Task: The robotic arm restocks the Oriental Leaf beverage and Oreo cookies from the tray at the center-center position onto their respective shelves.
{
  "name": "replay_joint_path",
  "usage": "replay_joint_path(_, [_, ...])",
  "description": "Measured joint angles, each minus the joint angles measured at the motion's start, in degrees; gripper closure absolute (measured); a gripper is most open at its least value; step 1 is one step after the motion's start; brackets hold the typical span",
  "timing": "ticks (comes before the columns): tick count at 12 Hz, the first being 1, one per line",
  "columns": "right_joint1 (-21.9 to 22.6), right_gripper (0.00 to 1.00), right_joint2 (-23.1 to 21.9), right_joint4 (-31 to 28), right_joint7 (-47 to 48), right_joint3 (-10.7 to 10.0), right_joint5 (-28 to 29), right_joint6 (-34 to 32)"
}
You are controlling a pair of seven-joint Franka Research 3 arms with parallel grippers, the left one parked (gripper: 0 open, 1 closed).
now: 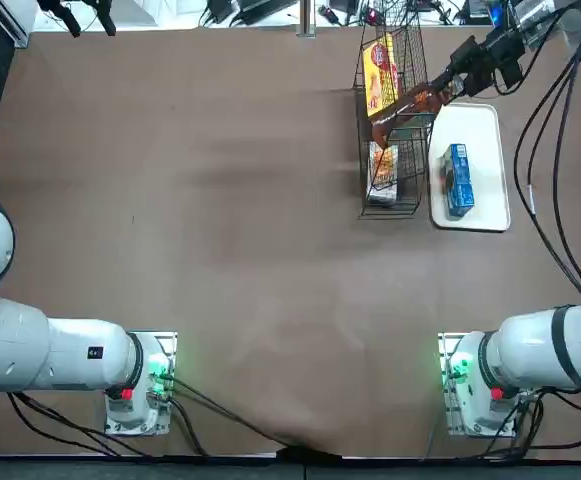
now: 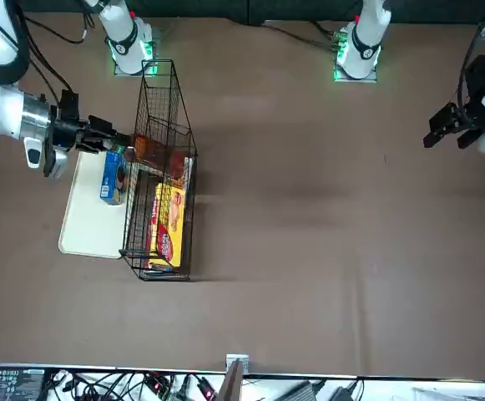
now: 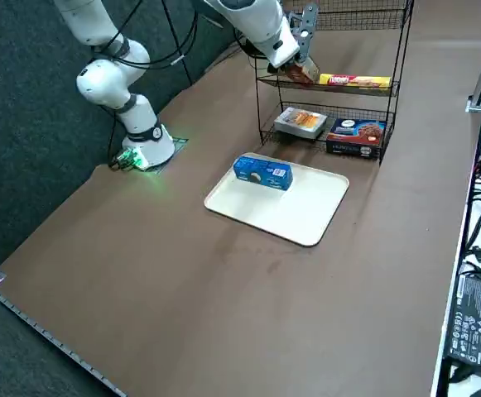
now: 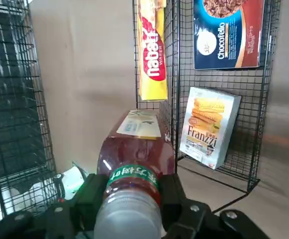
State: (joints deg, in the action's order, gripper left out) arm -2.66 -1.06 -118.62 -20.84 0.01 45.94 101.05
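- Top view: I log my right hand (image 1: pixel 448 88) at the far right of the worktop (image 1: pixel 190 250), clamped on the Oriental Leaf beverage (image 1: pixel 410 103). The bottle is tilted about halfway, base down, its base pushed in among the bars of the shelves (image 1: pixel 388 150). The Oreo cookies (image 1: pixel 458 180) lie alone on the tray (image 1: pixel 490 215), just right of the rack.
- Front view: the robotic arm (image 2: pixel 8 113) reaches across above the tray (image 2: pixel 79 225); the bottle (image 2: pixel 154 150) sits at an upper tier, with yellow-and-red packs (image 2: pixel 169 221) stocked below it.
- Right side view: the bottle's base (image 3: pixel 300 73) rests at the upper tier's edge beside a long yellow pack (image 3: pixel 354 81); two boxes occupy the lower tier. The blue pack (image 3: pixel 262 172) remains on the tray (image 3: pixel 306 217).
- Right wrist view: both fingers (image 4: pixel 171 196) grip the bottle (image 4: pixel 134 154) just under its cap; it points into the rack.
- Status, my judgement: bottle placement under way, not yet released. Outstanding: release, withdraw, then pick and shelve the cookies. Roughly under half complete.
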Motion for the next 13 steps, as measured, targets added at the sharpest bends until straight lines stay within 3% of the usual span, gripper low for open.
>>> replay_joint_path(13, [1.47,0.4,0.66,-1.43,-1.22,0.01,0.83,1.74])
